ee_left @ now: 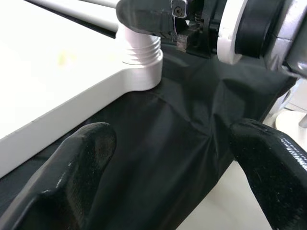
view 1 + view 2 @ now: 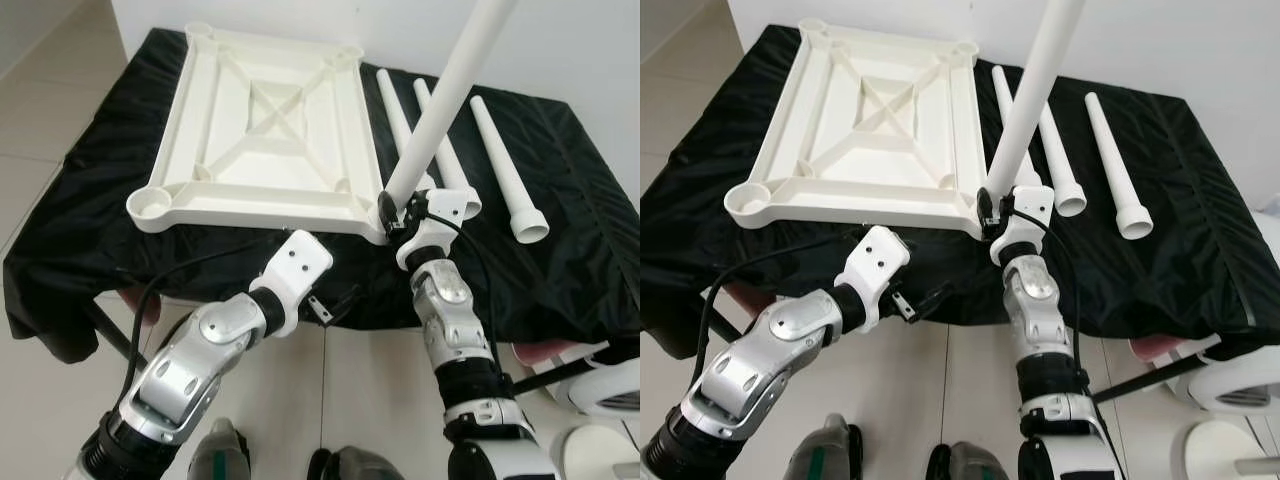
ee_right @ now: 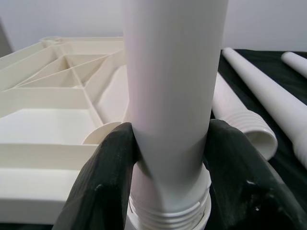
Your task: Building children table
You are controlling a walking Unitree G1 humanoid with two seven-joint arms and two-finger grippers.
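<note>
At centre frame, my right gripper [image 2: 392, 212] clamps a white table leg [image 2: 445, 92] standing in the upturned tabletop's [image 2: 262, 130] near right corner socket, while my left gripper [image 1: 168, 167] gapes wide just below the tabletop's near edge.

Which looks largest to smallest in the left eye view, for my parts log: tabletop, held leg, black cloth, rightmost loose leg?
1. Black cloth, spreading under everything.
2. Tabletop, lying upside down.
3. Held leg, upright in the right gripper; it reaches toward the camera, so its edge over the next is unsure.
4. Rightmost loose leg.

black cloth [image 2: 560, 180], tiled floor [image 2: 40, 110]
</note>
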